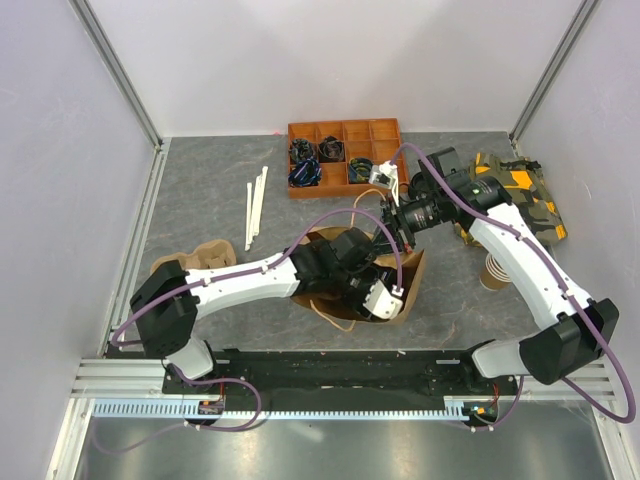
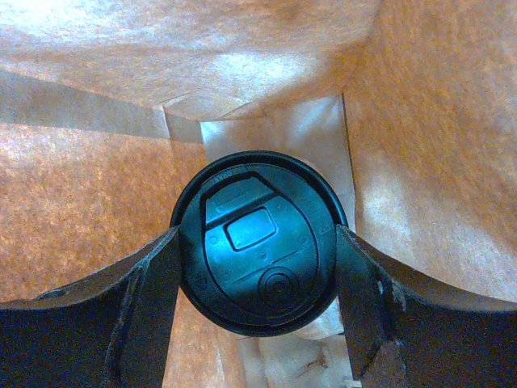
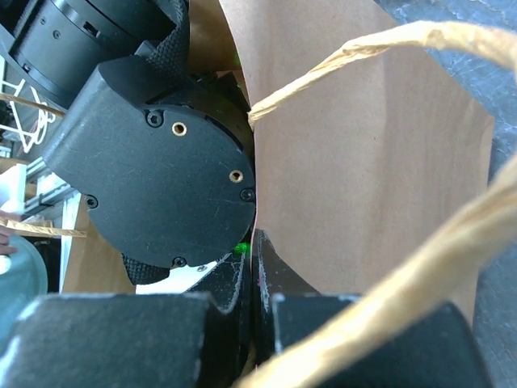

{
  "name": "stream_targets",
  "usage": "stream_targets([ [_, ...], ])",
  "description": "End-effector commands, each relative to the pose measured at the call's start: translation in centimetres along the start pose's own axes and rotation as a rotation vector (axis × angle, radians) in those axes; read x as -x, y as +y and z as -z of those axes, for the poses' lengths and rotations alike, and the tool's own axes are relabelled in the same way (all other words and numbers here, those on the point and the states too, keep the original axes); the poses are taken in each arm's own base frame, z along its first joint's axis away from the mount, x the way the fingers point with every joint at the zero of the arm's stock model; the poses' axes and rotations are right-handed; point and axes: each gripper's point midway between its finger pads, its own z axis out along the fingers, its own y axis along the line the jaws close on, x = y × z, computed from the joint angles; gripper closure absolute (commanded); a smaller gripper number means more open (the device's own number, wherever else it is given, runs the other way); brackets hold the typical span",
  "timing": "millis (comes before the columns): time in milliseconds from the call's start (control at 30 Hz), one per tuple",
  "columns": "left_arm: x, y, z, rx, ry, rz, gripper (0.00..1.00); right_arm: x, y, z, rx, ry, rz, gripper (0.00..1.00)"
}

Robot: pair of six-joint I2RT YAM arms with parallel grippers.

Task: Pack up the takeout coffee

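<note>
The takeout coffee shows in the left wrist view as a round black lid [image 2: 257, 241], seen from above, deep inside a brown paper bag [image 2: 428, 145]. My left gripper [image 2: 258, 271] has a finger pressed against each side of the lid, shut on the cup. The cup's tan body is hidden under the lid. In the top view my left wrist [image 1: 342, 262] reaches down into the bag [image 1: 412, 272]. My right gripper [image 3: 253, 260] is shut on the bag's top edge [image 3: 363, 178], beside the left wrist housing [image 3: 153, 170]; it also shows in the top view [image 1: 392, 228].
A paper twine handle [image 3: 420, 275] crosses the right wrist view. An orange compartment tray [image 1: 345, 130] stands at the back. White sticks [image 1: 255, 205] lie at the left, a stack of tan cups [image 1: 493, 272] and a camouflage pouch [image 1: 520, 190] at the right. A brown molded cup carrier lies near the left arm.
</note>
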Motion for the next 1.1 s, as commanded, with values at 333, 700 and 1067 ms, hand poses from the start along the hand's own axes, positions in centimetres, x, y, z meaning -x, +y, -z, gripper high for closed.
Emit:
stream_targets([
  [333,-5.4,-3.2,0.6,-0.079,0.217,0.16,0.29,-0.2,1.2,0.1,0.057,0.02,0.07,1.0],
  [700,-4.7,-1.1,1.4,0.018,0.201,0.12,0.11,0.8,0.7,0.1,0.043,0.016,0.073,1.0],
  [1067,-3.8,0.1,2.5,0.072,0.181,0.081,0.03,1.2,-0.7,0.2,-0.009,0.026,0.064,1.0],
])
